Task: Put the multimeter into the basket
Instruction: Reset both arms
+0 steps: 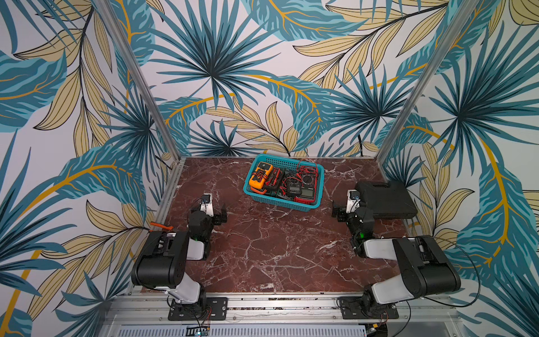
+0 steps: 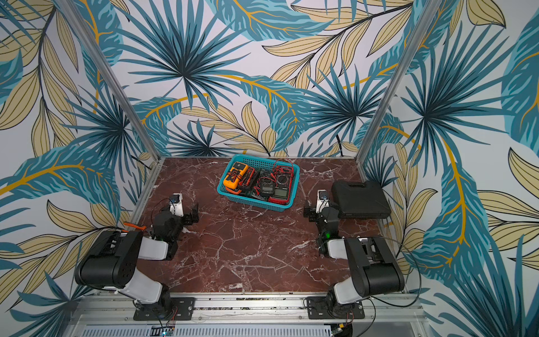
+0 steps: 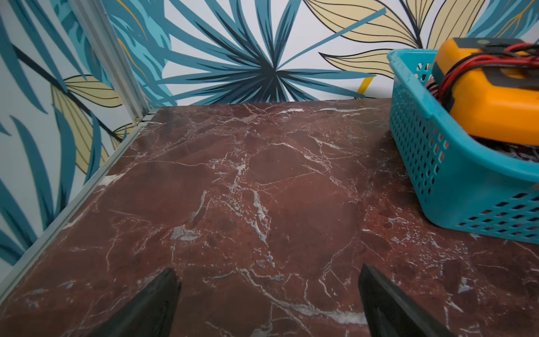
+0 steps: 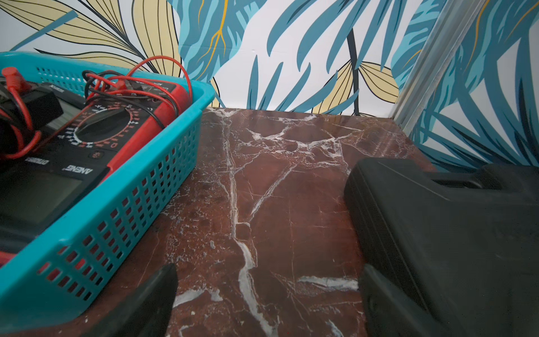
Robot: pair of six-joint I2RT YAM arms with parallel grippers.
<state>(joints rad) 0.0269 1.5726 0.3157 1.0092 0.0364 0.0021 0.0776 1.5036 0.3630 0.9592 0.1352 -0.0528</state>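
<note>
The teal basket (image 1: 280, 202) (image 2: 253, 202) stands at the back middle of the marble table. Several multimeters lie inside it with tangled red and black leads: an orange multimeter (image 1: 260, 175) (image 3: 493, 96) at its left end, a red-edged black multimeter (image 1: 306, 179) (image 4: 96, 131) at its right end. No multimeter shows outside the basket. My left gripper (image 1: 220, 216) (image 3: 268, 270) hovers low over the table, left of and nearer than the basket, open and empty. On the other side, next to the basket wall (image 4: 122, 221), my right gripper (image 1: 338, 211) (image 4: 269, 267) is also open and empty.
A shut black hard case (image 1: 385, 200) (image 4: 452, 233) lies at the right edge, just beyond the right gripper's outer finger. Aluminium posts (image 1: 163, 116) rise at the back corners. Patterned walls enclose the table on three sides.
</note>
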